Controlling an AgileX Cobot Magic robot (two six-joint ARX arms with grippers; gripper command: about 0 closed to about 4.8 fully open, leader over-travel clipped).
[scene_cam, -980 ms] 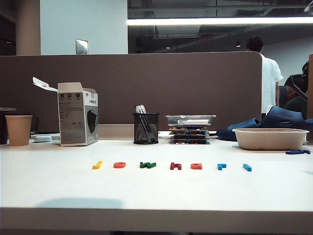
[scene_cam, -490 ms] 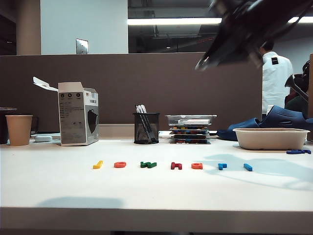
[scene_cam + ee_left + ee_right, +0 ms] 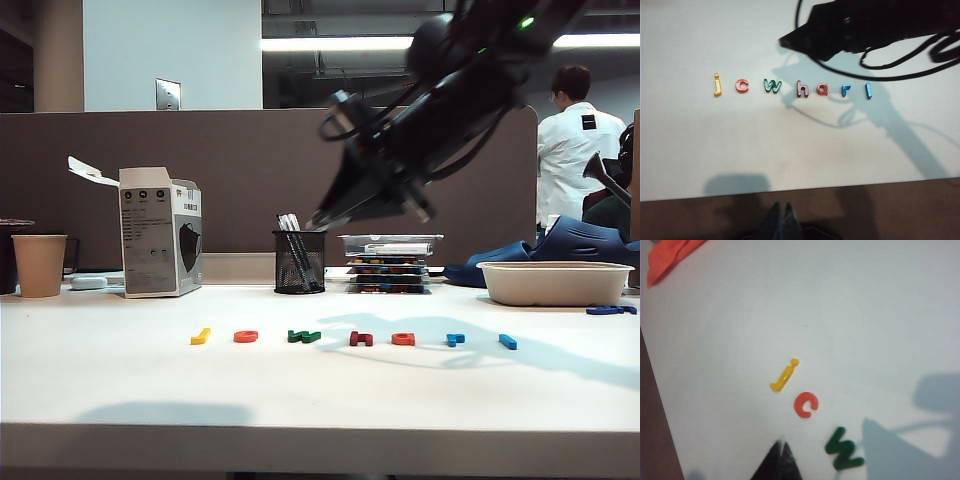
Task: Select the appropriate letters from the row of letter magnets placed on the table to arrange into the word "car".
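on the surface [image 3: 120,380] all seven letter magnets [image 3: 790,89] lie in one row, nothing picked; right gripper [image 3: 318,218] hovers above, closed and empty; left gripper [image 3: 781,220] closed, aside.

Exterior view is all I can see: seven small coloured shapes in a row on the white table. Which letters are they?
Observer: The left wrist view looks down on them. They read j, c, w, h, a, r, l.
Operator: Is the big dark arm above them holding anything?
Observer: No. In the right wrist view the right tool is shut and empty, above the table near the c and w.
Operator: Where is the other arm?
Observer: The left wrist view shows the left tool, its tips together, off the table's edge and away from every letter.
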